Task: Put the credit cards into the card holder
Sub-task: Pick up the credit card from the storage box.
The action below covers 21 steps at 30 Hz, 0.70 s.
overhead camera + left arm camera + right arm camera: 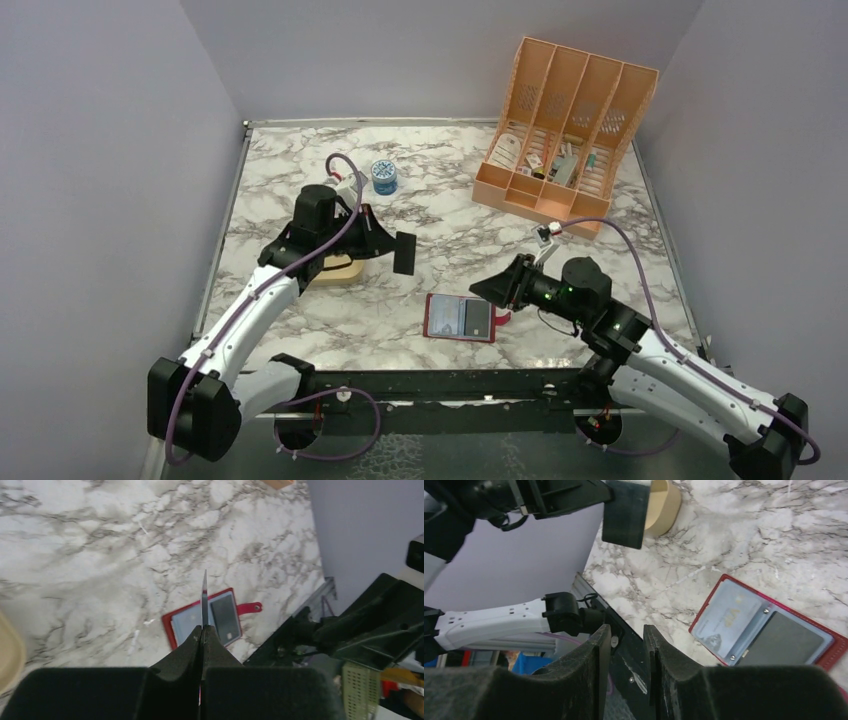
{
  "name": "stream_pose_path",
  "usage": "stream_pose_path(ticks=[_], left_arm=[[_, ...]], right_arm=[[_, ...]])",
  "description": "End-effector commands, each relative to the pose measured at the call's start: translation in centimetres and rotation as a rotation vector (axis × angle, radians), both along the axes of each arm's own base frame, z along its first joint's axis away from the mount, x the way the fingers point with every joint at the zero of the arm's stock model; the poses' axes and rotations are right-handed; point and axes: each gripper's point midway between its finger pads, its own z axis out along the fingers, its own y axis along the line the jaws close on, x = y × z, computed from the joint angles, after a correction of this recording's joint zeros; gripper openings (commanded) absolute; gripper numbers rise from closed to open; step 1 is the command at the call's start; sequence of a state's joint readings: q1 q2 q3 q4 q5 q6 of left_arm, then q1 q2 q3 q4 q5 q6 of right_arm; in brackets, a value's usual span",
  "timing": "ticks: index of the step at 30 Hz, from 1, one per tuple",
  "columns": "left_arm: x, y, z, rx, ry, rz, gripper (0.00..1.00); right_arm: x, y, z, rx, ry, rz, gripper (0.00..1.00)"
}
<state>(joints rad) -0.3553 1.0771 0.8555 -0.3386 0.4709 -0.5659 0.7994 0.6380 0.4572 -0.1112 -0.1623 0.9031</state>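
The dark red card holder (pixel 447 316) lies open on the marble near the front edge, showing pale blue pockets (pixel 729 612) and a dark card (pixel 781 642) in its right-hand side. My left gripper (pixel 388 244) hangs above and left of it, shut on a black credit card (pixel 404 253). That card shows edge-on (pixel 204 595) over the card holder (pixel 182 622) in the left wrist view. My right gripper (pixel 487 289) hovers just right of the holder, open with nothing between its fingers (pixel 600 652). The held card (pixel 624 512) also shows in the right wrist view.
A shallow tan tray (pixel 338 268) sits under the left arm. Further back stand a small blue-and-white jar (pixel 384 176) and, at the back right, a peach slotted organizer (pixel 560 130) with small items. The black front rail (pixel 450 385) borders the table.
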Motion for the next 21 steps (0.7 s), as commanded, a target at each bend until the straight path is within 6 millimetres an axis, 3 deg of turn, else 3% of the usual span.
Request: stream_pose_path(ticks=[1, 7, 13, 21], left_arm=[[-2.5, -3.4, 3.5, -0.312, 0.040, -0.131, 0.00], [-4.9, -4.9, 4.4, -0.506, 0.095, -0.192, 0.00], [-6.8, -6.0, 3.0, -0.521, 0.151, -0.230, 0.00], [-8.4, -7.2, 3.1, -0.535, 0.150, -0.287, 0.00]], right_arm=[[-0.9, 1.7, 2.0, 0.090, 0.005, 0.090, 0.32], [-1.0, 3.4, 1.9, 0.129, 0.006, 0.159, 0.36], [-0.2, 4.5, 1.8, 0.138, 0.054, 0.159, 0.38], [0.1, 5.2, 1.0, 0.152, 0.092, 0.165, 0.36]])
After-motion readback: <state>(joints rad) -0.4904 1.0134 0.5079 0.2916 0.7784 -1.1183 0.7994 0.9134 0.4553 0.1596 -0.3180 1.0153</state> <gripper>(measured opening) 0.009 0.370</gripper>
